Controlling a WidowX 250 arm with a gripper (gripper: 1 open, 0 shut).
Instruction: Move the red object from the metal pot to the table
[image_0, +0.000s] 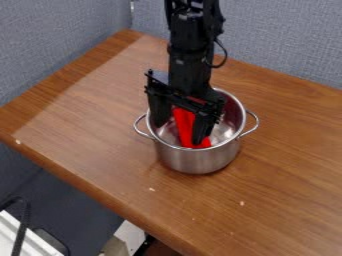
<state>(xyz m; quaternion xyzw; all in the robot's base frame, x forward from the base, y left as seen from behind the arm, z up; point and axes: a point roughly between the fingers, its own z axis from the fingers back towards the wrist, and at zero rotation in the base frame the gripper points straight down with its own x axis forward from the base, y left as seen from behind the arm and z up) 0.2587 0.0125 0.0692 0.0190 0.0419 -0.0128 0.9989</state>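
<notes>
The metal pot (201, 150) stands near the middle of the brown table (80, 110), shiny, with small loop handles at its rim. Inside it lies the red object (194, 128), a bright red block partly hidden by my arm. My gripper (185, 122) points straight down and reaches into the pot with its black fingers (156, 108) spread wide, one on each side of the red block. The jaws are open and I cannot see them touching the block.
A grey-blue wall runs behind the table at the back and left. The table's front edge drops off toward the floor at the lower left, where dark chair legs (27, 225) show.
</notes>
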